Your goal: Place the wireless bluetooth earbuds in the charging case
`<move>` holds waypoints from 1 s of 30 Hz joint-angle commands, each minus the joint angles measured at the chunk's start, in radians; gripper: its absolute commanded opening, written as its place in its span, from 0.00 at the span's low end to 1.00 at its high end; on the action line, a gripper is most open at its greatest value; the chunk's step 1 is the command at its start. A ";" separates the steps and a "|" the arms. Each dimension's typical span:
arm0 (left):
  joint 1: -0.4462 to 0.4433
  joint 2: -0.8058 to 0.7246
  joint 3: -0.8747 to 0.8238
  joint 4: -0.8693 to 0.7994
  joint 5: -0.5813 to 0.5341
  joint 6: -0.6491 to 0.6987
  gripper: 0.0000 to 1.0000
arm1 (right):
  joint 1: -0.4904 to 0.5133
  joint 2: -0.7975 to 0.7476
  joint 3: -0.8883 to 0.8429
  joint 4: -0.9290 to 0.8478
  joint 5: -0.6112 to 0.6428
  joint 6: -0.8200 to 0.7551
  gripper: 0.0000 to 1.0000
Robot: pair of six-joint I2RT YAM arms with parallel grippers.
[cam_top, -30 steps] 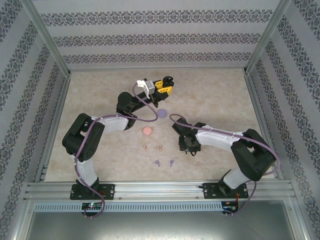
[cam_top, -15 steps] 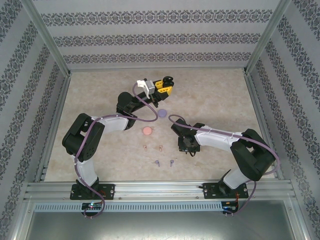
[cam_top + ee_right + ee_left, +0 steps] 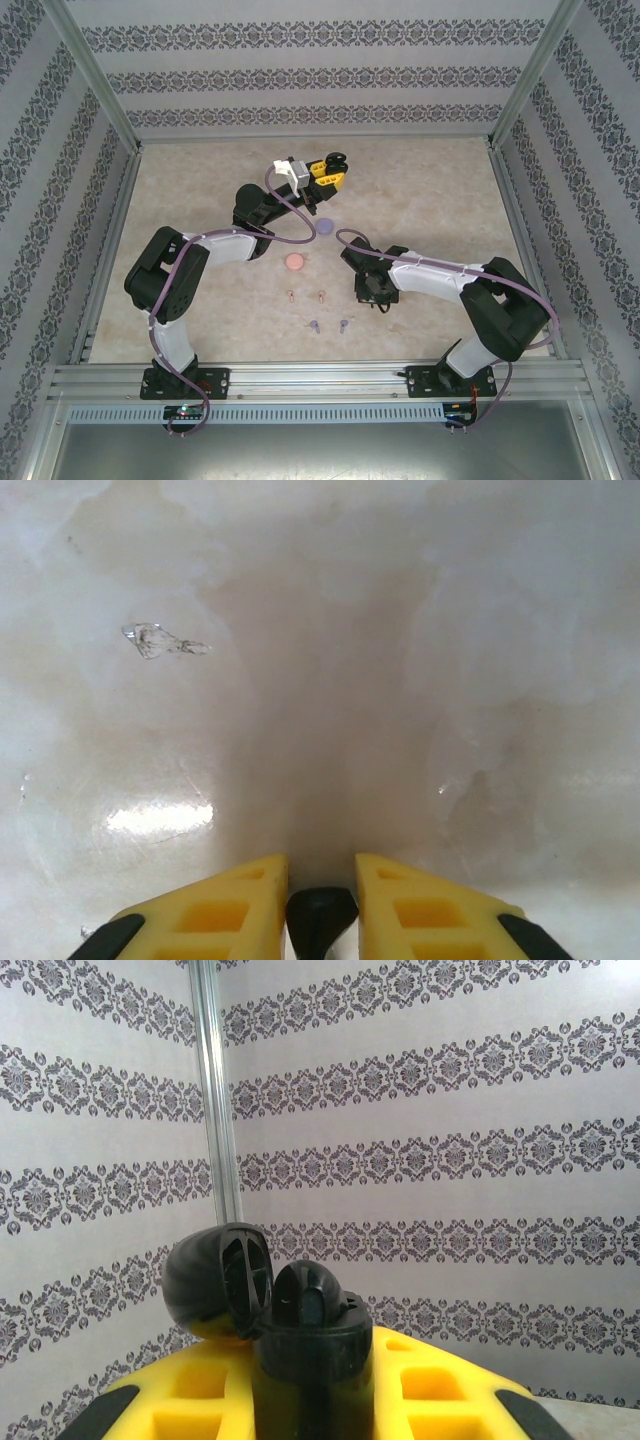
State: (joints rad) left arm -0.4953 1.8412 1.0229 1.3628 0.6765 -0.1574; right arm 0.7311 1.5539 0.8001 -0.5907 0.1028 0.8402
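Note:
My left gripper point(image 3: 328, 172) is raised over the far middle of the table, shut on an open black charging case point(image 3: 312, 1355). The case's lid point(image 3: 215, 1280) is tipped to the left, and a rounded black piece stands up from its body. My right gripper point(image 3: 375, 292) points down at the table right of centre. In the right wrist view its yellow fingers point(image 3: 235, 905) press on both sides of a black earbud point(image 3: 321, 920). Two pinkish-tan earbuds point(image 3: 290, 296) point(image 3: 321, 296) and two light purple earbuds point(image 3: 314, 326) point(image 3: 343, 324) lie on the table left of it.
A shut purple round case point(image 3: 323, 227) and a pink round case point(image 3: 296, 262) lie on the marbled table between the arms. Patterned walls with metal posts point(image 3: 100, 90) close in the table on three sides.
The right gripper's jaws have closed in on the black earbud, and the arm has barely shifted. The left arm and its case have not moved.

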 commanded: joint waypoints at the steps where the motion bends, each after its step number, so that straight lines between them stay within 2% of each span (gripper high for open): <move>1: 0.014 -0.014 -0.006 0.060 -0.002 0.009 0.00 | 0.014 0.002 -0.022 -0.001 -0.031 0.015 0.20; 7: 0.014 -0.009 0.002 0.059 0.000 -0.001 0.00 | 0.010 -0.035 -0.032 -0.004 -0.025 0.013 0.16; 13: 0.013 -0.007 0.014 0.059 0.003 -0.007 0.00 | -0.028 -0.153 -0.035 -0.008 -0.008 0.006 0.16; 22: 0.013 -0.001 0.037 0.059 0.007 -0.014 0.00 | -0.193 -0.370 0.035 -0.030 -0.045 -0.067 0.16; 30: 0.014 0.015 0.060 0.059 0.024 -0.030 0.00 | -0.342 -0.442 0.246 -0.042 -0.098 -0.184 0.16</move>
State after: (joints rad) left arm -0.4953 1.8416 1.0534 1.3628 0.6777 -0.1658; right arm 0.4149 1.1305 0.9691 -0.6216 0.0349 0.7238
